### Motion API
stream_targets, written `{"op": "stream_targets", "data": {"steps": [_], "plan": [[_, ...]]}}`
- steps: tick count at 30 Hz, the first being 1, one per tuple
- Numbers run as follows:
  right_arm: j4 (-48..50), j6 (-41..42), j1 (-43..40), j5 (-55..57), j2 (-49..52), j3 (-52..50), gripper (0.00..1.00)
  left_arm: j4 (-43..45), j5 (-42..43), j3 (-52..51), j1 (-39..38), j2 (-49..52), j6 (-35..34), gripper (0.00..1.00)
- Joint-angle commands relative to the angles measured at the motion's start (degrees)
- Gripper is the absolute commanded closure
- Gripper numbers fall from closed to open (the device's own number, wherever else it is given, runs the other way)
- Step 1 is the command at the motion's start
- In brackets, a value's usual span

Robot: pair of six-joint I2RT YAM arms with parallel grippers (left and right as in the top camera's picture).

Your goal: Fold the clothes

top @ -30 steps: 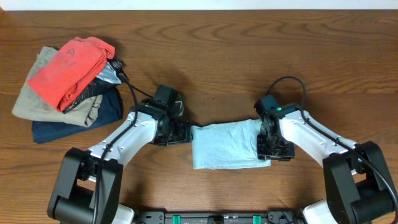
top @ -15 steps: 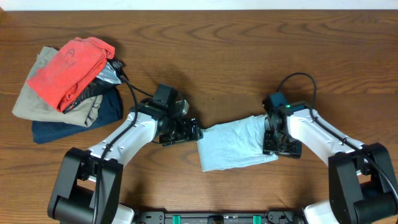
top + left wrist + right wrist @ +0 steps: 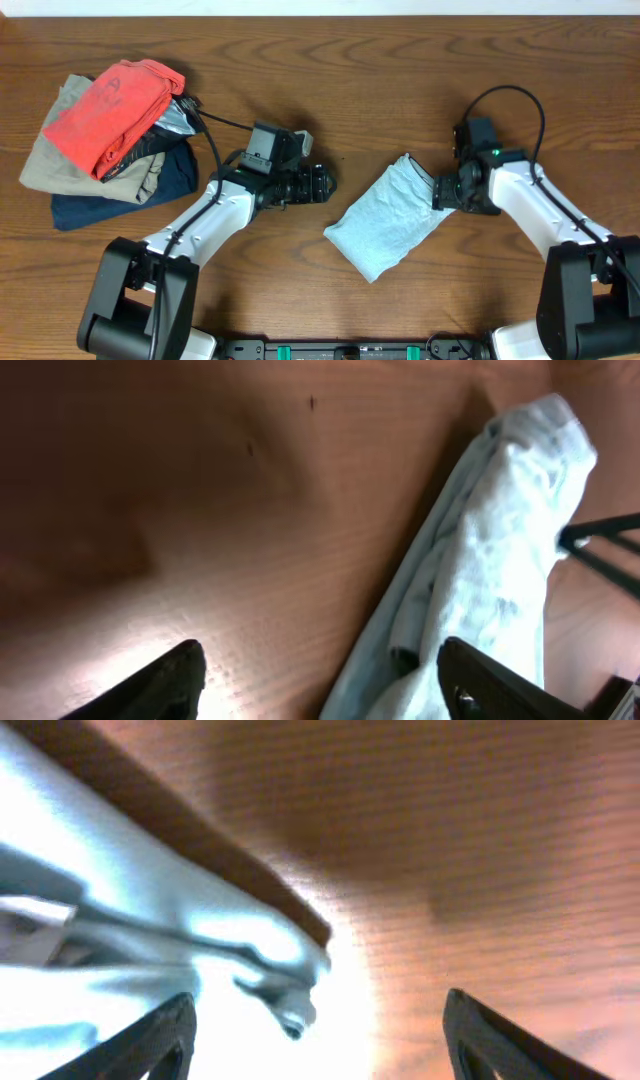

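- At the far left we see a soft pile on the brown, grained wooden table (image 3: 420, 70). It has a coral-red folded garment (image 3: 115, 110) on top, a beige folded garment (image 3: 55, 160) beneath and a navy folded garment (image 3: 120, 200) at the near side.
- Next comes the left gripper (image 3: 318, 184), black and hard-edged. Its fingers stand apart on nothing, with bare wood between it and the cloth.
- Right of centre, between the two grippers, the pale light-blue thin jersey garment (image 3: 385, 222) lies on the table as a narrow folded oblong.
- The right gripper (image 3: 447, 192) sits at that oblong's far right end, fingers spread wide and not clamped.
- A second ago the oblong lay straight across with a gripper at each end. Now it slants from near left to far right, the left gripper has drawn clear of it, and the right arm has swung farther back.
- The garment looks plain and finely wrinkled, with layered edges bunched at its far right corner.
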Motion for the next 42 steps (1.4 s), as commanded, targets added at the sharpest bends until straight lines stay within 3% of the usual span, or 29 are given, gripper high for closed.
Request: {"op": "stream_targets", "data": {"steps": [1,3,8,12,29,32,35,36,38,39,40,42], "plan": [[-4.48,-1.81,-0.37,0.76,-1.86,5.29,0.21,-0.61,-0.37,0.35,-1.88,0.26,0.39,0.28],[-8.94,0.57,-0.61,0.61,-3.04,7.39,0.18,-0.42,0.04,0.35,-3.02,0.26,0.92,0.28],[-15.45,1.6,-0.59,-2.84,-5.7,8.04,0.17,4.63,2.01,0.37,-4.66,0.28,5.79,0.1],[-17.59,1.57,-0.59,-4.02,-5.79,8.04,0.16,9.75,6.29,1.36,-4.55,1.49,5.73,0.09],[-19.87,1.55,-0.59,-5.97,-5.88,8.07,0.14,10.54,10.69,11.91,-8.02,20.39,4.24,0.1],[-19.85,1.53,-0.59,-5.95,-5.88,8.07,0.14,10.29,10.69,11.91,-10.69,21.97,4.24,0.29],[-19.85,1.36,-0.59,-5.86,-5.88,8.07,0.14,10.75,10.45,11.91,-13.31,22.14,4.28,0.41],[-19.85,1.36,-0.59,-5.7,-5.88,8.07,0.14,11.19,10.45,11.91,-13.81,22.14,4.28,0.5],[-19.85,1.36,-0.59,-5.7,-5.88,8.07,0.14,11.93,10.34,11.91,-14.25,22.14,4.28,0.8],[-19.87,1.36,-0.59,-5.7,-5.88,8.07,0.14,12.2,10.1,11.91,-14.23,22.14,4.26,0.88],[-19.87,1.36,-0.61,-5.64,-5.88,8.07,0.14,12.28,9.99,12.0,-14.03,22.12,4.24,0.94],[-19.87,1.36,-0.61,-4.94,-5.88,8.07,0.14,12.02,10.01,12.5,-13.11,21.99,4.26,0.94]]}}
